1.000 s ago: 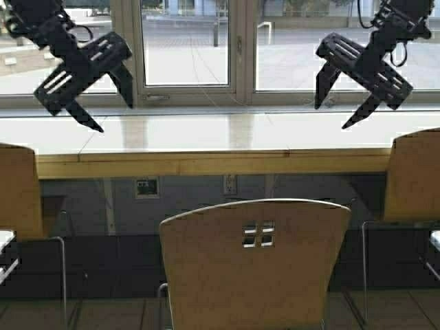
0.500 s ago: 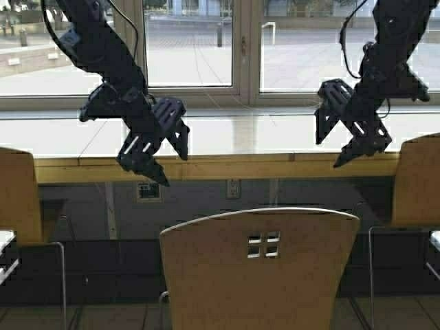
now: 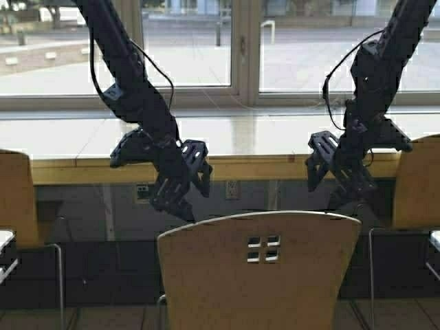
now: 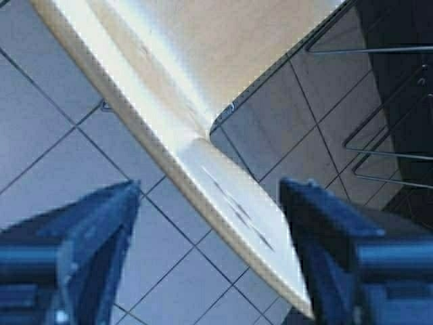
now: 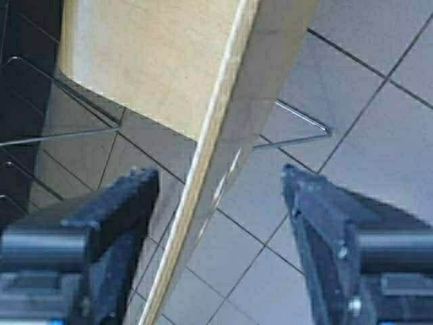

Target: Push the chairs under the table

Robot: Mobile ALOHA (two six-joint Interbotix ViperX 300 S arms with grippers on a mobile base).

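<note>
The middle chair (image 3: 258, 275) stands in front of the table (image 3: 227, 167), its tan backrest with the square cutouts facing me. My left gripper (image 3: 194, 199) hangs open just over the backrest's top left corner. My right gripper (image 3: 326, 192) hangs open over the top right corner. In the left wrist view the backrest's top edge (image 4: 223, 196) runs between the spread fingers (image 4: 95, 244) of the left gripper (image 4: 210, 257), apart from both. In the right wrist view the edge (image 5: 223, 135) likewise lies inside the open right gripper (image 5: 220, 230).
Two more chairs stand at the table, one at the left edge (image 3: 17, 199) and one at the right edge (image 3: 416, 179). Behind the table are large windows (image 3: 185, 41). Below it are a dark wall with sockets (image 3: 232, 187) and a tiled floor (image 4: 54, 156).
Both arms have come down from in front of the windows, past the table's front edge, to the top corners of the middle chair's backrest. Both grippers stay open.
</note>
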